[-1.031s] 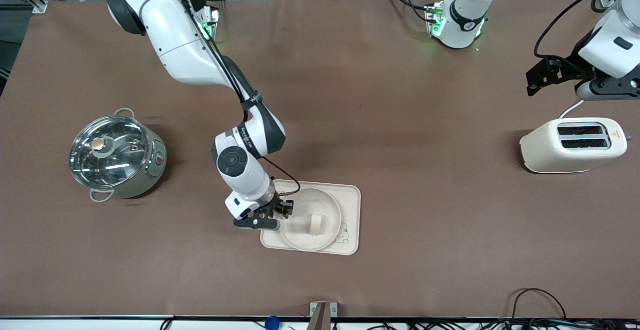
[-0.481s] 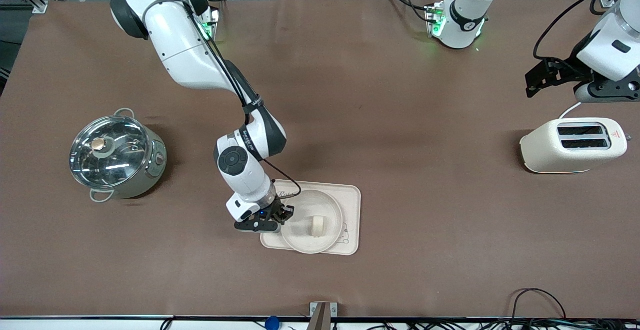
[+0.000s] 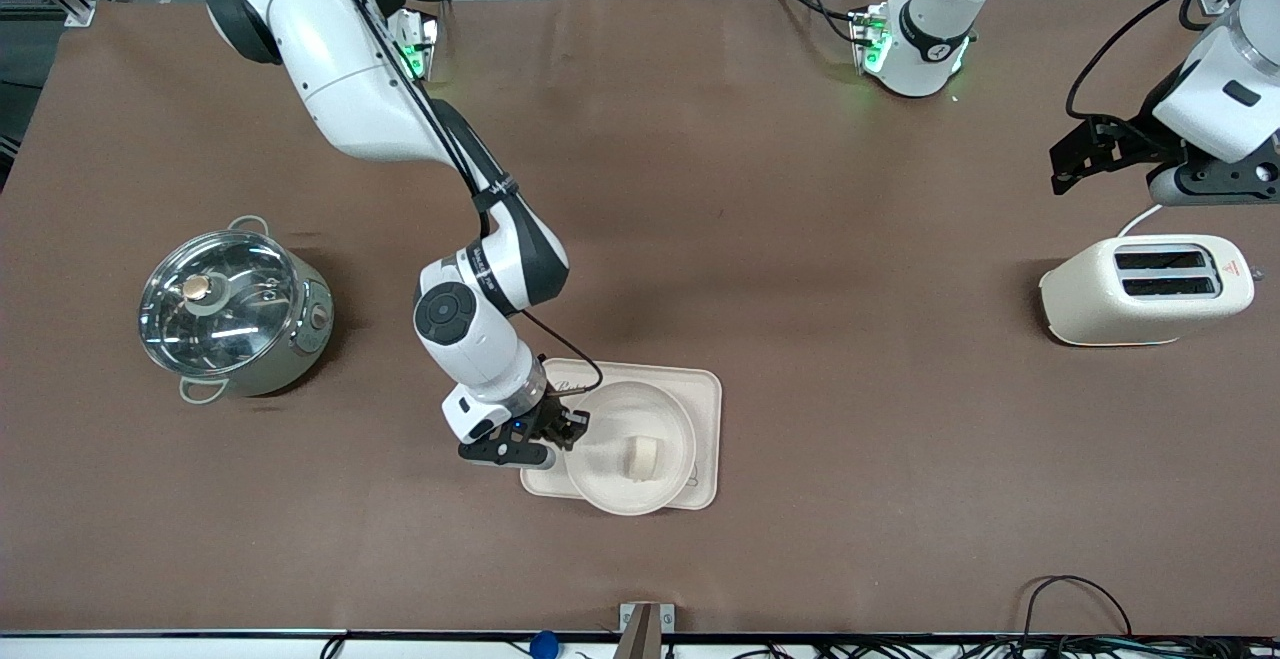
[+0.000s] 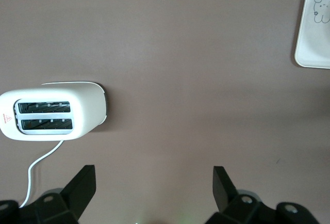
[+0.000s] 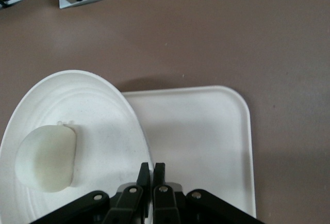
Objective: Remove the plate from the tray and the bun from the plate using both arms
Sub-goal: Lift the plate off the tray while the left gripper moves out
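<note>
My right gripper (image 3: 572, 429) is shut on the rim of the round cream-white plate (image 3: 610, 419), at the edge toward the right arm's end of the table. It holds the plate tilted and lifted over the rectangular cream tray (image 3: 706, 409). The small pale bun (image 3: 641, 457) lies in the plate. In the right wrist view the closed gripper (image 5: 152, 168) pinches the plate (image 5: 93, 110) with the bun (image 5: 46, 157) in it, above the tray (image 5: 206, 141). My left gripper (image 3: 1064, 165) is open and empty in the air above the toaster, and it waits; its fingertips (image 4: 85, 182) stand wide apart.
A cream toaster (image 3: 1145, 289) with a white cord stands at the left arm's end of the table and shows in the left wrist view (image 4: 51, 111). A steel pot with a glass lid (image 3: 230, 309) stands at the right arm's end. A tray corner (image 4: 314, 33) shows there too.
My right gripper has risen with the plate, which has come up off the tray, tilted and shifted slightly toward the front camera, with the bun still in it. The left arm has barely moved.
</note>
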